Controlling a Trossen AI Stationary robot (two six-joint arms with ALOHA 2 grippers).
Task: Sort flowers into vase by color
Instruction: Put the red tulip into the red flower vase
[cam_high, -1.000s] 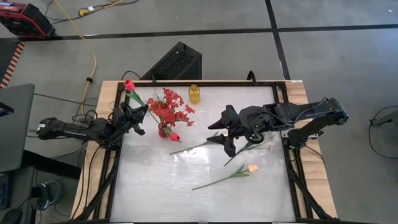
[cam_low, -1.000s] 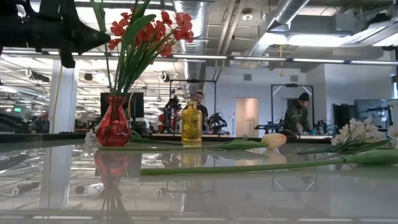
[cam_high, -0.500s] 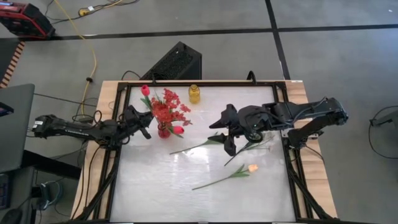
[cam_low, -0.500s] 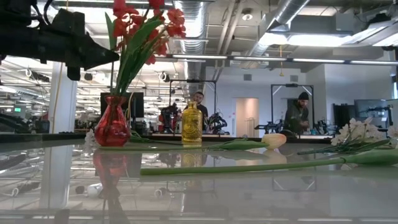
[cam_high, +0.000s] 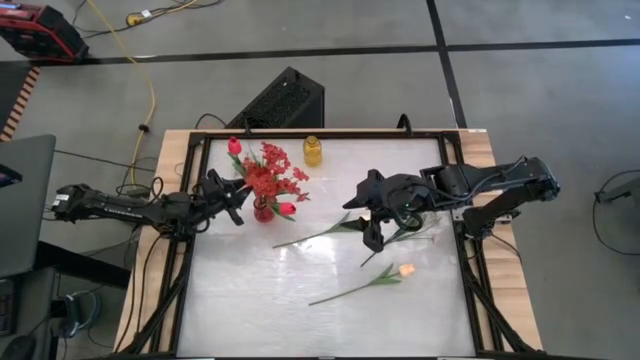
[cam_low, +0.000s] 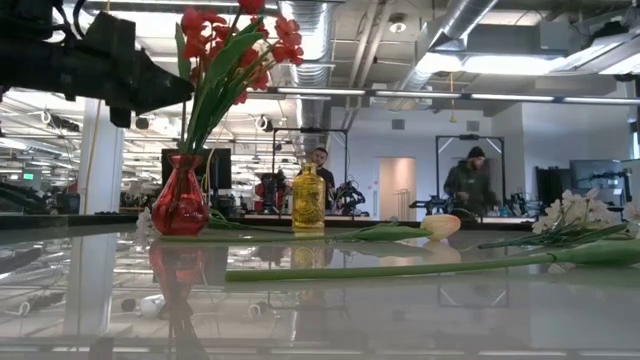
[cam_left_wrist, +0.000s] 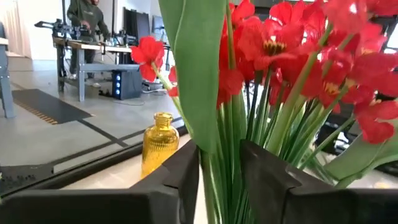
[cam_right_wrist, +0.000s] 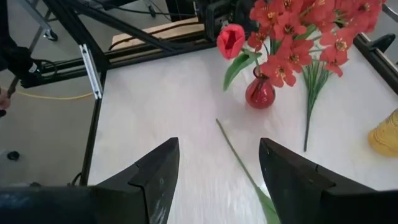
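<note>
Your left gripper (cam_high: 233, 191) is opening to let go of a green tulip stem (cam_left_wrist: 205, 180) it had pinched low so the red tulip (cam_high: 235, 145) stands over the red vase (cam_high: 262, 209) at the table's left. The stem runs down among the red sprays (cam_high: 272, 172) already standing there; whether its foot has reached the vase mouth you cannot tell. Judged from this, you are mid-placement, and the grip is now easing off the stem.

Your right gripper (cam_high: 372, 212) hangs right of centre with fingers (cam_right_wrist: 155, 168) wide apart and nothing between them. It sits above a long green stem (cam_high: 315, 233) lying flat on the white table (cam_high: 250, 300), likely lined up for the next pick.

A second red tulip (cam_high: 286, 208) droops from the vase's right side. The cream-yellow tulip (cam_high: 404, 270) lies nearer, right of centre. The white spray (cam_low: 575, 215) lies at the right, partly under the right arm. The small amber vase (cam_high: 313, 150) stands empty at the far edge, likely awaiting the pale flowers.
</note>
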